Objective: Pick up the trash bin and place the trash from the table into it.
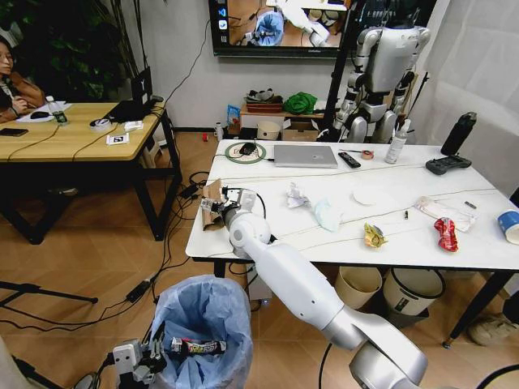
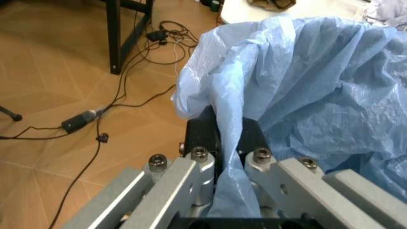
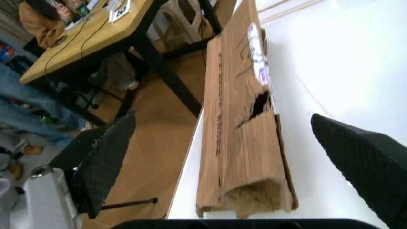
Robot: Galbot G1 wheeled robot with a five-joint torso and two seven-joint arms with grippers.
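From the head camera, the right arm reaches up from below to the near left corner of the table [image 1: 422, 247], where the right gripper [image 1: 217, 203] sits at a crumpled brown cardboard piece [image 1: 212, 194] at the table's edge. The right wrist view fills in what the head view cannot: the cardboard [image 3: 245, 129] lies on the white tabletop right at its edge, torn with a dark hole in its side, and the two black fingers [image 3: 102, 157] stand spread wide on either side of it, not touching it. Low at the left of the head view, the left gripper [image 1: 150, 361] is at the rim of the trash bin [image 1: 203, 316], which stands on the floor in front of the table with a wrapper lying in its blue bag. The left wrist view shows the grip itself: the left gripper [image 2: 222, 143] is clamped on a fold of the bin's light-blue bag [image 2: 305, 81]. Farther along the table lie white tissues [image 1: 312, 207], a yellow wrapper [image 1: 374, 236], a red wrapper [image 1: 446, 234], a clear plastic pack [image 1: 442, 211] and a blue-white paper cup [image 1: 509, 225].
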